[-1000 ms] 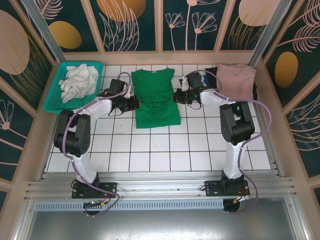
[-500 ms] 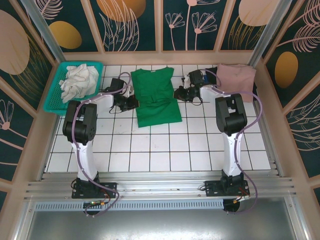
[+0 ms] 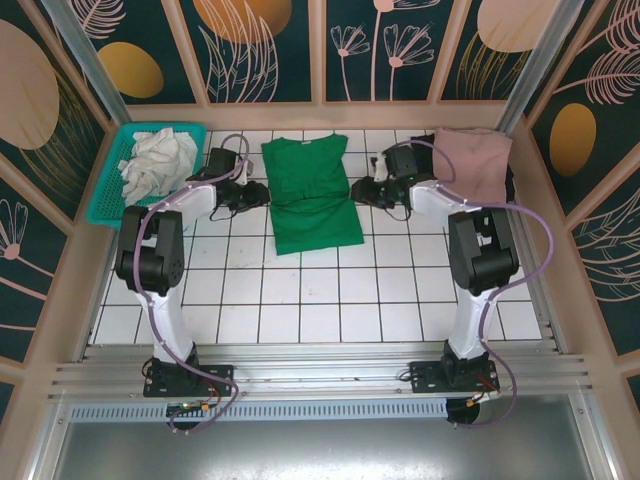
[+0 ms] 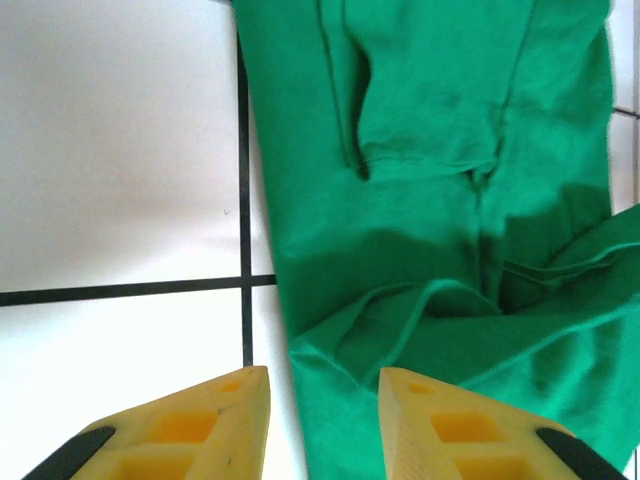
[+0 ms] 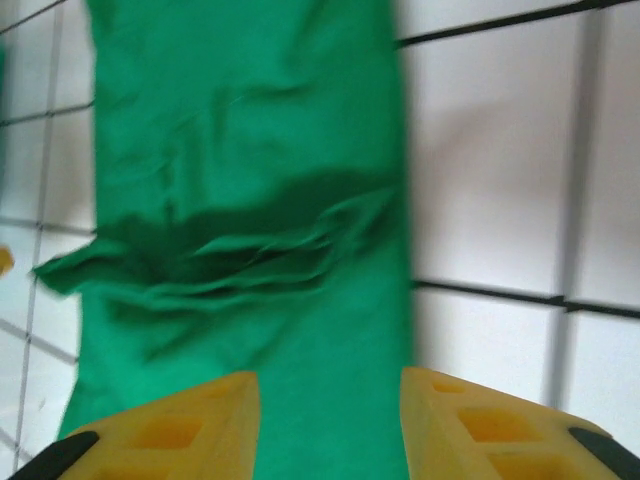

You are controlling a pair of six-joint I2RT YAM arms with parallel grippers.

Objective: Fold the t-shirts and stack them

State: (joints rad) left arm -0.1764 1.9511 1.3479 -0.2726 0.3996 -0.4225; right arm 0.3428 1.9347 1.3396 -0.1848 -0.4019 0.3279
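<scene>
On the tiled table [image 3: 300,300] the bright green t-shirt [image 3: 313,195] is laid far-centre as a narrow strip, the folded dusty pink t-shirt [image 3: 472,160] well apart at far right. The left gripper [image 4: 322,385] and right gripper [image 5: 330,385] are seen over the green side edges, jaws parted, nothing pinched. A crosswise fold is judged next: the hem must be pinched.

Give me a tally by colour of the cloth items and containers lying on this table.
Green: 1, the green t-shirt
Pink: 1, the pink t-shirt
White: 1, the white cloth heap
Teal: 1, the basket
Black: 1, the item partly under the pink t-shirt
Total: 5.
</scene>
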